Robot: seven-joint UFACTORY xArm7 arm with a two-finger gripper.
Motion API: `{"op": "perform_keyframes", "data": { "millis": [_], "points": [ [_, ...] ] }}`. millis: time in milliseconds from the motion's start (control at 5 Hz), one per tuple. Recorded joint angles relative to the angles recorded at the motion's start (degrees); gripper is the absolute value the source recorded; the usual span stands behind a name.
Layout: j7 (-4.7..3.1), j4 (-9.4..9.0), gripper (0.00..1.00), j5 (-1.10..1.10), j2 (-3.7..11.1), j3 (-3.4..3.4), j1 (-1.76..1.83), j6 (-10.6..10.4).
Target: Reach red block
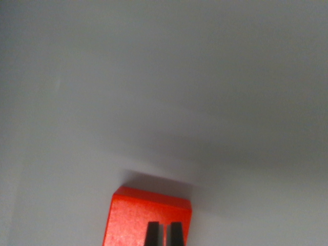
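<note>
Red is showing at the bottom edge of the wrist view: a red rectangular block [138, 218] with a slightly glossy, speckled top face is lying on a plain pale grey counter [164, 92], just left of the frame's centre line. The block's lower part is running out of the picture. A soft shadow is falling on the counter beyond the block's far edge.

Two dark fingertips [152, 234] of the hand [164, 236] are appearing over the near part of the block, with only a narrow gap between them. The tips are standing close together, almost closed, and are gripping nothing visible. Whether they are touching the block's top face cannot be told. The surrounding surface is appearing blurred and featureless.
</note>
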Motion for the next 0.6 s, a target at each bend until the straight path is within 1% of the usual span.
{"op": "perform_keyframes", "data": {
  "millis": [200, 400, 600],
  "points": [
    [0.17, -1.14, 0.0, -0.03, 0.33, 0.24, 0.25, -1.48],
    [0.17, -1.14, 0.0, -0.03, 0.33, 0.24, 0.25, -1.48],
    [0.32, -2.07, 0.0, -0.06, 0.6, 0.44, 0.46, -2.7]
  ]
}}
